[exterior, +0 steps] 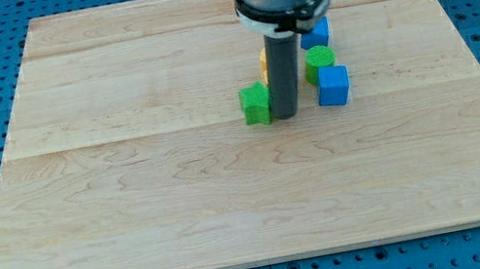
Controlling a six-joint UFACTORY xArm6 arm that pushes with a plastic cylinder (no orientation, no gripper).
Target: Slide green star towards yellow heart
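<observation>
The green star (255, 103) lies on the wooden board near the middle. My tip (285, 114) stands right beside it on the view's right, touching or nearly so. A small yellow piece (262, 57), likely the yellow heart, peeks out behind the rod just above the star; most of it is hidden by the rod.
A blue block (333, 85) lies to the right of my tip. A green round block (318, 61) sits above it, and another blue block (316, 32) is above that, partly under the arm. The board (133, 203) is edged by a blue pegboard.
</observation>
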